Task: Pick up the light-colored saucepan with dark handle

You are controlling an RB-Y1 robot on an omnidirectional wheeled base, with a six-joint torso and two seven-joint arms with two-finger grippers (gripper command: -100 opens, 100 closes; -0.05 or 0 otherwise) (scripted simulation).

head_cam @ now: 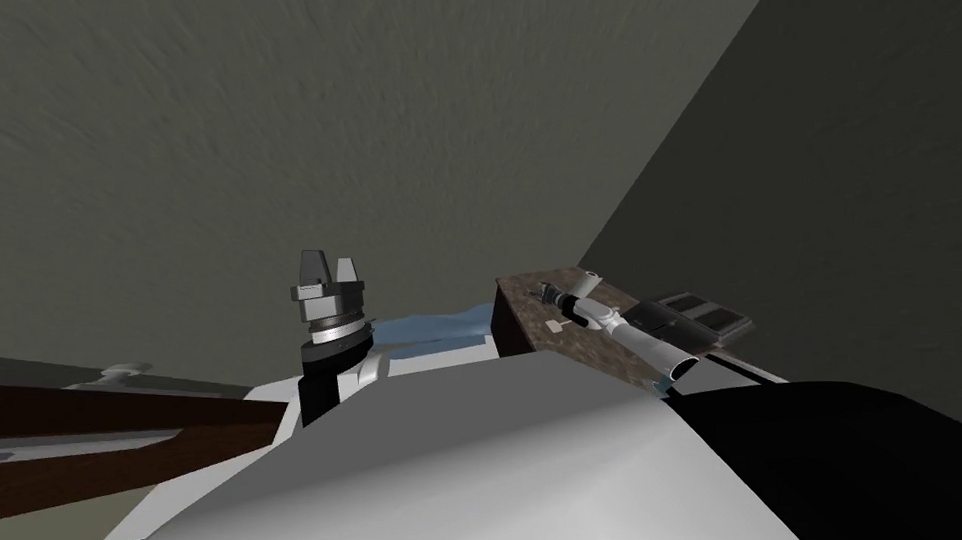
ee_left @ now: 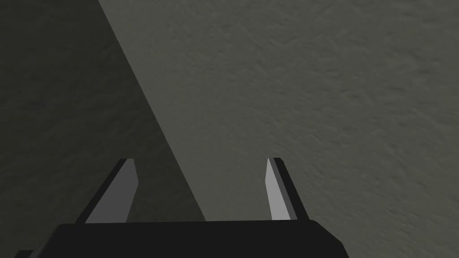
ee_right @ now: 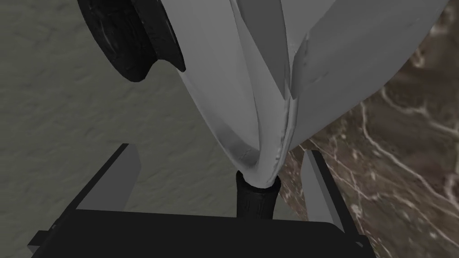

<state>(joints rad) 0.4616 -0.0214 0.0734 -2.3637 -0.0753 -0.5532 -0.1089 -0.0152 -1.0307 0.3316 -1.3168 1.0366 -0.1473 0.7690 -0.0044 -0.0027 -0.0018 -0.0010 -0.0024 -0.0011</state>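
Observation:
The saucepan (ee_right: pixel 313 67) is light grey and looms close in the right wrist view, over a brown marbled countertop (ee_right: pixel 403 170). Its dark handle (ee_right: pixel 254 201) runs from the pan's body back toward the gripper's block. My right gripper (ee_right: pixel 218 151) is open, with the handle between its fingers (ee_right: pixel 319 183) and touching neither one. In the head view the right arm reaches out over the counter (head_cam: pixel 528 309), with the right gripper (head_cam: pixel 560 300) at its end. My left gripper (head_cam: pixel 329 269) is raised in front of a wall, open and holding nothing (ee_left: pixel 201 163).
A dark cooktop (head_cam: pixel 698 315) lies on the counter just beyond the right arm. A blue surface (head_cam: pixel 437 326) shows between the arms. A dark brown wooden ledge (head_cam: pixel 113 439) with a small grey fitting (head_cam: pixel 120 371) runs along the left. Grey-green walls meet in a corner behind the counter.

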